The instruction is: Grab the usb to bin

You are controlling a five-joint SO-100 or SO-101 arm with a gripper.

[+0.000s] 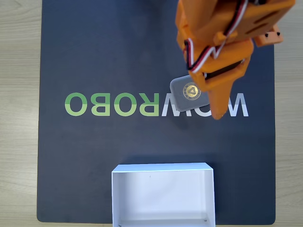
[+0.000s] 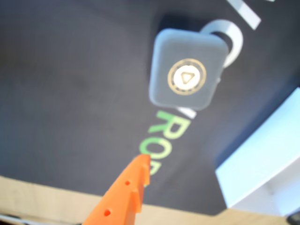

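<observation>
In the fixed view the usb (image 1: pixel 187 91) lies flat on the dark mat (image 1: pixel 94 56), on the white letters of the printed logo (image 1: pixel 118 104), at about two o'clock from the picture's centre. The orange claw (image 1: pixel 215 101) overlaps its right edge from above. The bin (image 1: pixel 163 196) sits at six o'clock against the mat's near edge, well apart from the usb, with bare mat between them and wide bare mat toward nine o'clock. Pale table (image 1: pixel 19 113) borders the mat on both sides. The wrist view shows the usb (image 2: pixel 187 75) whole, nearly square with no clear long axis, its gold triangle pointing toward six o'clock. One orange fingertip (image 2: pixel 138 171) rises from six o'clock, short of the usb. The claw holds nothing; it is open, though its exact spread cannot be judged.
</observation>
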